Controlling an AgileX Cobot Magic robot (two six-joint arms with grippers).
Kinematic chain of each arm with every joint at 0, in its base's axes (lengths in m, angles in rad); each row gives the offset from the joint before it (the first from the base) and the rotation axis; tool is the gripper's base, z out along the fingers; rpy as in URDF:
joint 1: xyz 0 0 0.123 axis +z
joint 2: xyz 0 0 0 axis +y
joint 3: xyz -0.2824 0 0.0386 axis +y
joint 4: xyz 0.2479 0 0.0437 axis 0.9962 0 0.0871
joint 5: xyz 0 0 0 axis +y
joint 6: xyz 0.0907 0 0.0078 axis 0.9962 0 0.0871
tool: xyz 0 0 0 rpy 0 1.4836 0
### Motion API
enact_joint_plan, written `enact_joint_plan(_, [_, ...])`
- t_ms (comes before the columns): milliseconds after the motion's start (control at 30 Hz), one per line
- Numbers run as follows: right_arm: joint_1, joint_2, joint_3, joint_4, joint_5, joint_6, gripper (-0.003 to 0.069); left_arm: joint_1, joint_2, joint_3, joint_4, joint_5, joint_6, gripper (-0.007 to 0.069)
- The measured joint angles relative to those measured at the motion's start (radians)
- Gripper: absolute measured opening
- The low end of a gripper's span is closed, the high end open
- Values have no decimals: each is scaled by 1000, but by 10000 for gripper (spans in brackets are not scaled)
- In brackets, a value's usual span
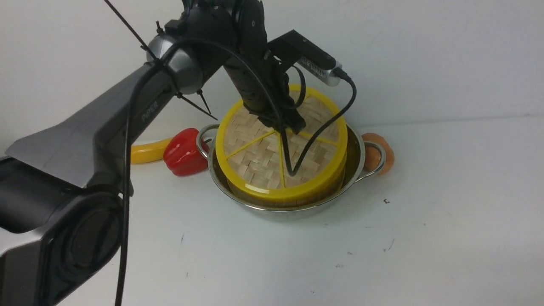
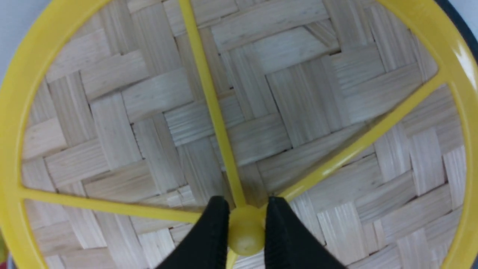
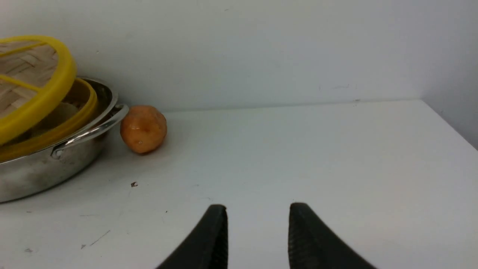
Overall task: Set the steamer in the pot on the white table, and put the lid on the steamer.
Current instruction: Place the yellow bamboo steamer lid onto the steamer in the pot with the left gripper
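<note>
The left pincer [image 2: 246, 220] is closed narrowly on the small yellow centre knob [image 2: 245, 234] of the lid [image 1: 272, 161]. One black finger [image 2: 213, 235] presses against each side of the knob, where the yellow spokes meet. The lid hangs from that grip directly over the steamer [image 3: 59, 129], but tilted. In the right wrist view its thick yellow rim stands clear of the steamer's rim on the side toward an orange-brown round fruit [image 3: 143, 129], with a gap showing between them. Whether the opposite edge already touches, I cannot tell. The steamer sits inside the stainless-steel pot [image 1: 293, 212], and the pot rests on the white bench [image 1: 403, 255]. A red bell pepper [image 1: 185, 153] lies just beside the pot's left handle, with a long yellow vegetable [image 1: 146, 152] next to it, and the fruit sits by the right handle. The right pincer [image 3: 257, 224] hovers low over bare bench, well apart from the pot, its jaws parted and holding nothing. The first half of the task looks done, since the steamer is in the pot. What is left, I judge, is to level the lid, lower it until its rim seats all round, and let go.
</note>
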Motion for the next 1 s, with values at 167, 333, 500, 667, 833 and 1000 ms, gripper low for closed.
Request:
enact_joint_plan(167, [0,0,0,0,0,1,247,0,3,0,0,-21,6,112])
enact_joint_plan(333, [0,0,0,0,0,3,247,0,17,0,0,-33,32,112])
enact_joint_plan(500, [0,0,0,0,0,3,247,0,35,0,0,-54,48,112])
enact_joint_plan(667, [0,0,0,0,0,3,248,0,43,0,-2,-100,60,112])
enact_joint_plan(833, [0,0,0,-2,0,3,248,0,43,0,-6,-129,66,112])
enact_joint_plan(1000, [0,0,0,-2,0,3,248,0,52,0,-6,-128,66,112])
